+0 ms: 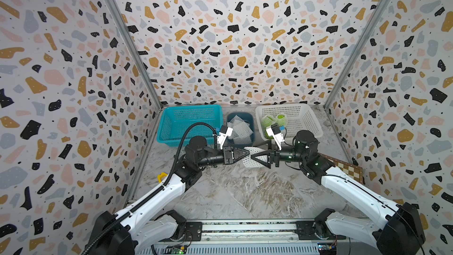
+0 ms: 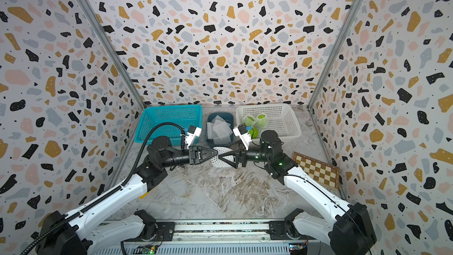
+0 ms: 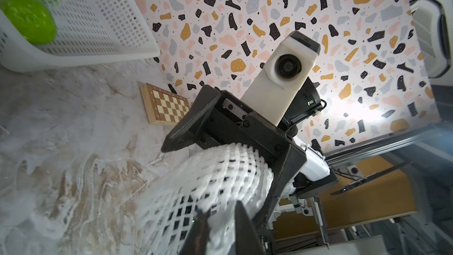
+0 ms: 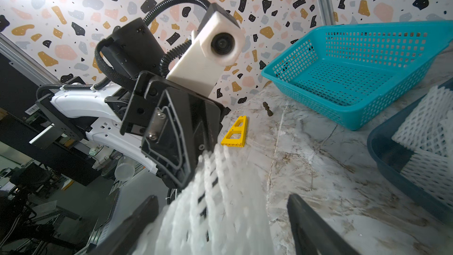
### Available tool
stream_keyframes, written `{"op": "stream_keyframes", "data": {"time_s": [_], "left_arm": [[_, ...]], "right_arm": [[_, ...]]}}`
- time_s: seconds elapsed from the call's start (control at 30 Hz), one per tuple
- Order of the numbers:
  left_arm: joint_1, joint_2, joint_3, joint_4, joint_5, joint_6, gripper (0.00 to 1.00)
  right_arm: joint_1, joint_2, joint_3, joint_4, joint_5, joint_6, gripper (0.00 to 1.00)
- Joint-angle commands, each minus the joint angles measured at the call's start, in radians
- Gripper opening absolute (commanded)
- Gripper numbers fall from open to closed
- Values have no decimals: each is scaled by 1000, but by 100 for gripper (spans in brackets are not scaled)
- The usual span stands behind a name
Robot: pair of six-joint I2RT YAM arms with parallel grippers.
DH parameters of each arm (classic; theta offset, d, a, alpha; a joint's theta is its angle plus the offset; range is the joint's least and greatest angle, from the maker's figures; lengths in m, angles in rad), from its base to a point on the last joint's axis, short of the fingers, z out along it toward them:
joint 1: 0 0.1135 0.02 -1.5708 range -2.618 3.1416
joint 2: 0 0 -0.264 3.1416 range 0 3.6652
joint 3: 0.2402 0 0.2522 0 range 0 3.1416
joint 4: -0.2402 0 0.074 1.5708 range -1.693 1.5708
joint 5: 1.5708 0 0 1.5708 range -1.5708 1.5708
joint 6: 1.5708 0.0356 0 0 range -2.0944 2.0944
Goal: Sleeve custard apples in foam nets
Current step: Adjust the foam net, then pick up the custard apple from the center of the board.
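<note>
Just in front of the bin, one white foam net (image 1: 249, 164) (image 2: 217, 161) hangs between my two grippers. My left gripper (image 1: 246, 153) (image 3: 220, 210) is shut on its edge. My right gripper (image 1: 253, 157) (image 4: 220, 224) is open, with the net (image 4: 220, 192) lying between its spread fingers. In both top views, all three custard apples lie in the white basket (image 1: 306, 121). Two of them wear nets (image 2: 248, 120) (image 2: 262, 118). The third is bare green (image 2: 254, 132) (image 3: 29, 18). More foam nets (image 1: 240, 128) fill the dark blue bin. Nothing is inside the held net.
A teal basket (image 1: 191, 123) (image 4: 355, 69) stands at the back left, next to the dark blue bin (image 4: 392, 158). A wooden chessboard (image 1: 348, 168) (image 3: 169, 105) lies at the right wall. A yellow plastic piece (image 4: 235, 131) and a small dark part (image 4: 267, 109) lie near the left arm.
</note>
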Motion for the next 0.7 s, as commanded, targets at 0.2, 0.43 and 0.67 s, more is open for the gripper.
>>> {"op": "stream_keyframes", "data": {"time_s": [0.2,0.43,0.67], "left_arm": [[39,-51,-18,-4,10,31,0],[139,-138,-60,-119,-1,59,0],[148,-196,-24,-349,-58,180,0]], "right_arm": [[-45,-22,54,-125,149,-55,100],[-171,2,108,-196,259,-37,100],[-280,251,317,-445,625,-37,100]]}}
